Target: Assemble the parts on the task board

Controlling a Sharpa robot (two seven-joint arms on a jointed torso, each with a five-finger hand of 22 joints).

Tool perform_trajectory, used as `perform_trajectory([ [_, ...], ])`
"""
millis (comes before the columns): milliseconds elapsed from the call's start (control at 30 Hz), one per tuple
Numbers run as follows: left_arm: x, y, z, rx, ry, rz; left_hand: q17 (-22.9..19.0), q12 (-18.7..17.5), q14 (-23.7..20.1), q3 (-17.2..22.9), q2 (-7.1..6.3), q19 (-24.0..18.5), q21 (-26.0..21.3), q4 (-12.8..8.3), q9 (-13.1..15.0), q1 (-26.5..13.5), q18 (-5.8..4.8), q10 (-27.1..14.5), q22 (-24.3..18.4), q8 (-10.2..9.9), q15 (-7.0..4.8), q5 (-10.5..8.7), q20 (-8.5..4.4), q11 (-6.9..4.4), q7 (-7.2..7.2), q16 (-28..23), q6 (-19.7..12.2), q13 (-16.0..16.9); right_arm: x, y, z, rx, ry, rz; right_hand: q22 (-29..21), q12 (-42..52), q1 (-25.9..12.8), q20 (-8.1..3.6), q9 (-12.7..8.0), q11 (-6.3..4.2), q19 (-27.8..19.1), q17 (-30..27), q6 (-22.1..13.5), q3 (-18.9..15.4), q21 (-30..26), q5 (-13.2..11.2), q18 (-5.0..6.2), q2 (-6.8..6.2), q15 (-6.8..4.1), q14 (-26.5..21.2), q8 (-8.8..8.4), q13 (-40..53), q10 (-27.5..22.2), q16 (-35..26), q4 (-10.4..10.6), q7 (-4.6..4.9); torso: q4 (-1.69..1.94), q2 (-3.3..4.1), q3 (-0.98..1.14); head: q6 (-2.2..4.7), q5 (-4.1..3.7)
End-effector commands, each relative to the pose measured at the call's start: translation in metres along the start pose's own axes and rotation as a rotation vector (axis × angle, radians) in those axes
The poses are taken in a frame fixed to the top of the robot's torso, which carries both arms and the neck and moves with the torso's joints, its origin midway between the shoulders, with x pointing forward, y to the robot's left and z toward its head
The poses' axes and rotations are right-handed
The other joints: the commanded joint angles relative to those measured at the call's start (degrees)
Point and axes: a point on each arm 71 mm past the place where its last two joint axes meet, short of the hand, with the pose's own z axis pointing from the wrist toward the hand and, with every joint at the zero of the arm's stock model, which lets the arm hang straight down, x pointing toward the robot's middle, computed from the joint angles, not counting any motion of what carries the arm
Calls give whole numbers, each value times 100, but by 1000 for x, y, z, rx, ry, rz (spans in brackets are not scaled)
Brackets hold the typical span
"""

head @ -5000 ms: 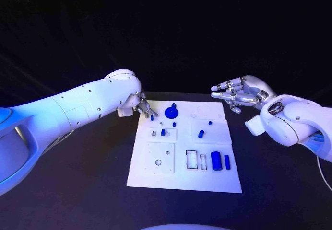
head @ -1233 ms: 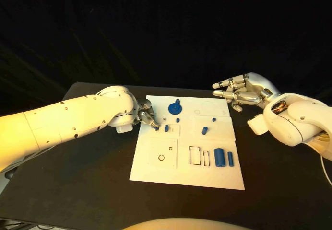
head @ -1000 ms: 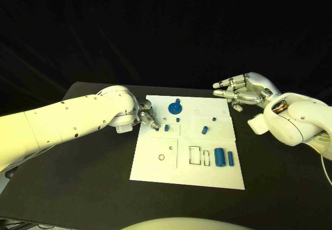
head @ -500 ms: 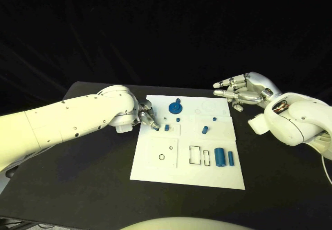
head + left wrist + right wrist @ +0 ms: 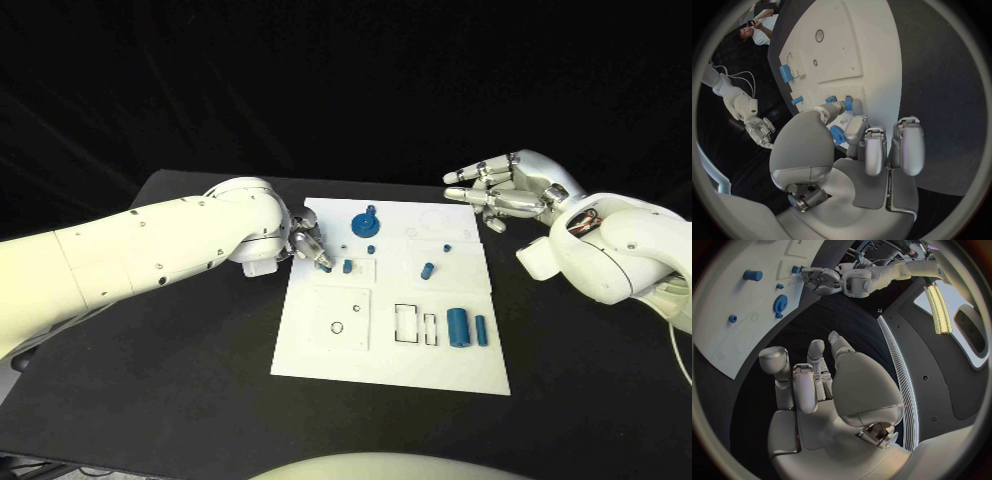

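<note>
Head view puts the black table largest, with the arms reaching in from nine and three o'clock. On it the white task board lies lengthwise, its near edge at six o'clock well inside the table's edge. The right hand hovers off the board's far corner at about one o'clock, fingers apart and holding nothing, probably parked so it leaves the board free. The left hand sits at the board's edge near ten o'clock, fingertips drawn together over a small blue peg; the left wrist view suggests it pinches that peg, likely to seat it in a hole. A blue gear stands at twelve o'clock, and a blue cylinder rests near four o'clock, well apart from the hands.
</note>
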Motion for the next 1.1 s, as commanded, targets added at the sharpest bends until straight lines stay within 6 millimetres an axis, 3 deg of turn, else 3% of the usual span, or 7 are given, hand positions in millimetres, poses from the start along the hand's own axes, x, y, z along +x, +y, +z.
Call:
perform_trajectory([
  [33, 7, -2, 2, -14, 35, 4, 1509, 13, 603, -166, 27, 373, 29, 94, -43, -100, -64, 13, 1106, -41, -41, -18, -52, -16, -101, 14, 166, 25, 2, 1, 0, -12, 19, -7, -5, -35, 5, 10, 4, 4, -31, 187, -10, -27, -19, 19, 45, 36, 8, 275, -10, -5, -19, -30, -12, 29, -1, 2, 5, -15, -13],
  [300, 8, -6, 5, -25, 42, 11, 1509, 38, 603, -653, 130, 393, 72, 337, -117, -239, -77, 29, 1143, -91, -54, -20, -66, -26, -110, 14, 249, 67, 2, 1, 0, -6, 22, -1, -5, -35, 5, 10, 4, 4, -31, 187, -10, -27, -19, 19, 45, 36, 8, 275, -10, -5, -19, -30, -12, 29, -8, 3, -2, -17, -28],
  [800, 7, -5, 7, -47, 33, 11, 1509, 101, 603, -932, 219, 410, 107, 470, -171, -230, -87, 73, 1174, -127, -59, -12, -71, -33, -118, 14, 311, 154, 2, 0, 0, -1, 25, 3, -18, -44, 8, 10, 4, 3, -37, 180, -9, -29, -28, 17, 48, 36, 7, 274, -9, -18, -21, -35, -14, 28, 6, -1, 0, -25, -33],
  [900, 7, -4, 7, -51, 33, 13, 1509, 111, 603, -1136, 192, 414, 114, 552, -193, -262, -89, 83, 1181, -139, -59, -14, -68, -33, -121, 14, 342, 175, 2, 0, -1, 0, 25, 3, -30, -50, 7, 10, 4, 3, -42, 172, -9, -31, -34, 16, 50, 36, 7, 272, -8, -26, -22, -41, -13, 28, 2, -2, -2, -22, -29],
  [1100, 5, -3, 6, -53, 21, 13, 1509, 115, 603, -1930, 41, 419, 123, 792, -239, -425, -93, 96, 1197, -161, -50, -84, -64, -23, -106, 14, 412, 203, 2, 0, -1, 1, 26, 2, -42, -61, 6, 10, 4, 3, -48, 167, -10, -33, -42, 15, 52, 36, 7, 270, -8, -38, -27, -44, -12, 28, 3, 0, -7, -4, -32],
])
